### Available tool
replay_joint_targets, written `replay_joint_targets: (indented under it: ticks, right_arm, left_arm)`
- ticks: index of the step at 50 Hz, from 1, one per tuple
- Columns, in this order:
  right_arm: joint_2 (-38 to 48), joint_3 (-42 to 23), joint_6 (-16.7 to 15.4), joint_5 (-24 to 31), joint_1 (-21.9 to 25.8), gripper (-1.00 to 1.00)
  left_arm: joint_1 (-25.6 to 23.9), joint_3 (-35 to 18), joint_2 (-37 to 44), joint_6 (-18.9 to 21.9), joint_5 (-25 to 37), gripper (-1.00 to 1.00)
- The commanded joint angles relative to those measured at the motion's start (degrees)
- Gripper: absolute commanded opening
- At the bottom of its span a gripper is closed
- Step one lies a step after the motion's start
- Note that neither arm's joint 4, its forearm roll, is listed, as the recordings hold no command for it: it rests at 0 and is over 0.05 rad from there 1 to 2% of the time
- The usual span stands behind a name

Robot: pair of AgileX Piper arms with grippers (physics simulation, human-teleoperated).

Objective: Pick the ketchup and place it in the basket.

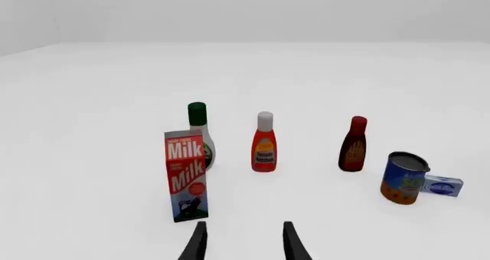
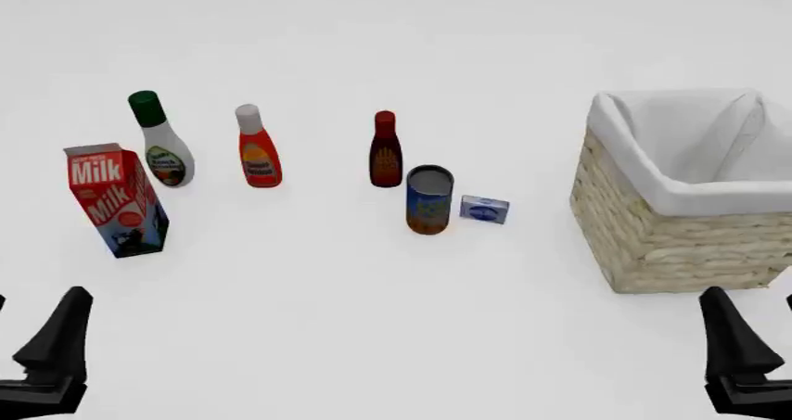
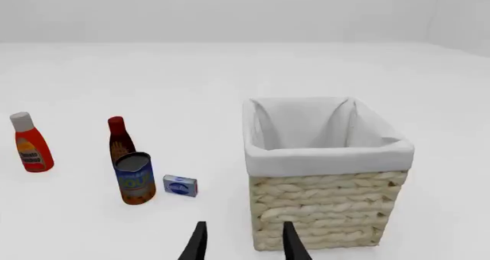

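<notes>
The ketchup [image 2: 258, 148], a bright red squeeze bottle with a white cap, stands upright at the back left of the table, well ahead of my left gripper [image 2: 28, 335]. In the left wrist view the ketchup [image 1: 264, 143] stands straight beyond the open left gripper [image 1: 243, 243], which holds nothing. The wicker basket [image 2: 656, 244] with its white lining sits at the right, just ahead of my open, empty right gripper [image 2: 758, 335]. The right wrist view shows the basket [image 3: 322, 214] close beyond the right gripper [image 3: 243, 243] and the ketchup [image 3: 31, 147] far off to one side.
A milk carton [image 2: 115, 200] and a white bottle with a green cap [image 2: 159, 142] stand left of the ketchup. A dark red BBQ bottle [image 2: 386, 151], a blue can [image 2: 428, 199] and a small blue box [image 2: 484, 210] stand between the ketchup and the basket.
</notes>
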Motion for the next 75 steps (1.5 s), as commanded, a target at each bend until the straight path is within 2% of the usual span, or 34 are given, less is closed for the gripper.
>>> replay_joint_targets:
  ticks: [1,6,10,11,12,13,14,16,17,19,21,22,23,24,25,26,30,32,33,35,45,59,62,63,66,72,75]
  right_arm:
    - [0.25,-0.04,0.26,0.03,0.02,1.00]
    - [2.08,-0.04,0.66,-1.42,0.52,1.00]
    - [1.85,-0.01,0.70,-1.18,0.42,1.00]
    - [1.85,-0.01,0.70,-1.12,0.39,1.00]
    - [1.85,-0.01,0.70,-1.12,0.39,1.00]
    - [1.69,0.01,0.59,-0.93,0.39,1.00]
    - [1.67,0.01,0.59,-0.91,0.39,1.00]
    - [1.83,0.00,0.53,-1.02,0.40,1.00]
    - [1.89,0.00,0.54,-1.07,0.38,1.00]
    - [1.88,0.01,0.62,-1.05,0.28,1.00]
    - [2.01,-0.01,0.55,-1.20,0.24,1.00]
    - [1.81,0.01,0.49,-0.97,0.21,1.00]
    - [1.67,0.01,0.51,-0.82,0.18,1.00]
    - [1.65,0.01,0.51,-0.81,0.18,1.00]
    - [2.03,0.03,0.46,-0.99,0.20,1.00]
    - [2.24,0.03,0.42,-1.17,0.21,1.00]
    - [2.61,0.03,0.31,-1.48,0.17,1.00]
    - [2.36,0.05,0.25,-1.18,0.20,1.00]
    - [4.50,0.05,0.48,-2.78,0.53,1.00]
    - [5.65,0.05,0.91,-3.76,0.57,1.00]
    - [6.62,0.05,1.10,-4.34,0.60,1.00]
    - [6.45,0.05,1.29,-4.36,0.56,1.00]
    - [5.89,0.05,1.08,-3.98,0.59,1.00]
    - [5.38,0.05,0.88,-3.63,0.58,1.00]
    - [5.80,0.05,0.89,-3.94,0.65,1.00]
    - [6.05,0.05,0.96,-4.14,0.66,1.00]
    - [3.40,0.05,0.18,-2.11,0.58,1.00]
  left_arm:
    - [-0.02,-0.09,1.15,0.31,-0.54,1.00]
    - [-0.32,0.01,3.95,0.62,-2.43,1.00]
    - [-0.63,-0.08,9.43,1.62,-5.98,1.00]
    - [-1.33,-0.06,14.10,3.82,-8.75,1.00]
    - [-1.33,-0.05,14.52,3.82,-9.19,1.00]
    - [-1.67,-0.22,14.83,5.90,-9.39,1.00]
    - [-1.67,-0.21,14.86,5.90,-9.42,1.00]
    - [-2.54,0.01,22.23,5.07,-14.48,1.00]
    - [-2.36,-0.01,22.55,5.16,-15.11,1.00]
    - [-2.43,-0.10,28.32,5.62,-19.20,1.00]
    - [-2.85,-0.47,27.93,4.85,-19.00,1.00]
    - [-3.25,-1.53,30.15,6.09,-20.00,1.00]
    - [-3.75,-2.55,30.76,3.33,-19.68,1.00]
    - [-3.75,-2.57,30.77,3.32,-19.67,1.00]
    - [-3.79,-5.69,36.01,4.15,-20.43,1.00]
    - [-4.71,-6.66,39.10,4.94,-21.12,1.00]
    - [-5.27,-9.93,41.45,0.47,-19.68,1.00]
    - [-5.64,-11.28,44.00,0.03,-19.79,1.00]
    - [-7.46,-16.49,46.28,1.72,-17.65,1.00]
    - [-7.19,-18.15,49.15,1.74,-18.45,1.00]
    - [-8.03,-25.29,52.60,1.59,-16.56,1.00]
    - [-9.93,-32.96,58.48,3.18,-14.40,1.00]
    - [-9.62,-34.14,58.48,2.72,-14.04,1.00]
    - [-9.34,-34.96,58.50,3.96,-14.16,1.00]
    - [-9.17,-36.47,59.65,3.57,-13.60,1.00]
    - [-8.27,-38.86,61.89,5.32,-13.92,1.00]
    - [-8.51,-39.96,63.69,6.01,-14.21,1.00]
